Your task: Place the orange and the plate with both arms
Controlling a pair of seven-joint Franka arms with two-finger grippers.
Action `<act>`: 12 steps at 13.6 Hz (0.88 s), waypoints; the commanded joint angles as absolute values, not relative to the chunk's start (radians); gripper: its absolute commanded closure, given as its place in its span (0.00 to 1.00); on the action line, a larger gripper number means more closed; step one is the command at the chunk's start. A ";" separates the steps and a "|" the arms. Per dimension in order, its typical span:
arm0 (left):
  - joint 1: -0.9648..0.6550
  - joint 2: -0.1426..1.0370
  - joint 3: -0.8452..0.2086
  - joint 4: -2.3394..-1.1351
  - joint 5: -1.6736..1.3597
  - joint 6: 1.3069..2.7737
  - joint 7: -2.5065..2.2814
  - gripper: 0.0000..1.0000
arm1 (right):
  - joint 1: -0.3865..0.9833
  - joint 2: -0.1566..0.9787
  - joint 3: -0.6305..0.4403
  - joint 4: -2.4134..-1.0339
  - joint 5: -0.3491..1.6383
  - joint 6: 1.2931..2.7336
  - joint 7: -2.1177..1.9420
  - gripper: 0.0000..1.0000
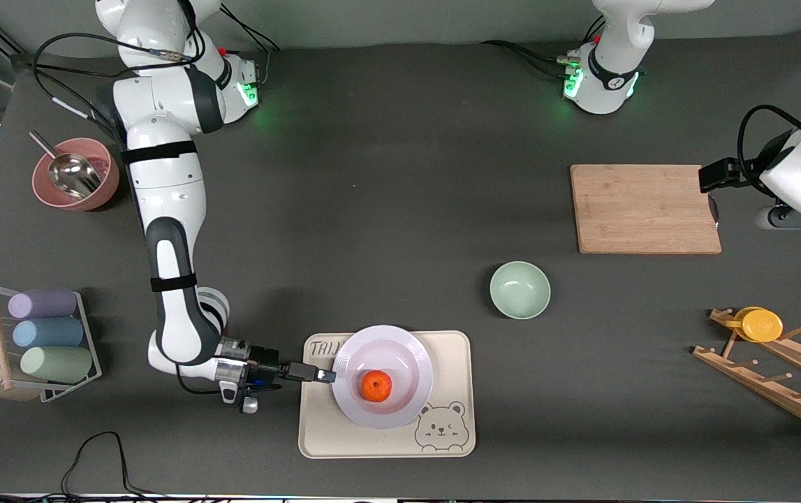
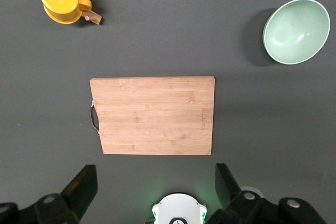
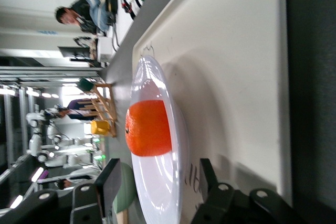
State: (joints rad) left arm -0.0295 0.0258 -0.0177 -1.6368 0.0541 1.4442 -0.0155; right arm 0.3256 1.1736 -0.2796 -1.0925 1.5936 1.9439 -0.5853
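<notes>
On the cream bear tray [image 1: 456, 349], near the front camera, the plate [image 1: 382, 349] is seen lying flat, with the orange [image 1: 376, 385] resting in its shallow centre, slightly toward the front camera. The placing therefore looks largely done: fruit on plate, plate on tray. What seems left is for the right arm to let go fully and draw away.

The right end effector [image 1: 327, 376] is held low at the plate's rim, at about nine o'clock of the plate in the front view. In the right wrist view its fingers [image 3: 111, 182] are seen straddling the rim edge with a gap showing, so the grip is judged to be loosening; whether contact remains cannot be told. The orange lies just inward of it, apart from the fingertips.

The left end effector [image 2: 155, 187] is released, fingers spread wide, and waits above the wooden cutting board [image 1: 644, 208], well apart from the plate; a mint-green bowl [image 1: 519, 289] lies between.
</notes>
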 commanded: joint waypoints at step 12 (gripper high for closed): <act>-0.037 0.031 -0.012 -1.608 0.069 1.390 -0.021 0.00 | 0.278 0.521 -0.351 -1.362 0.395 1.632 -0.316 0.00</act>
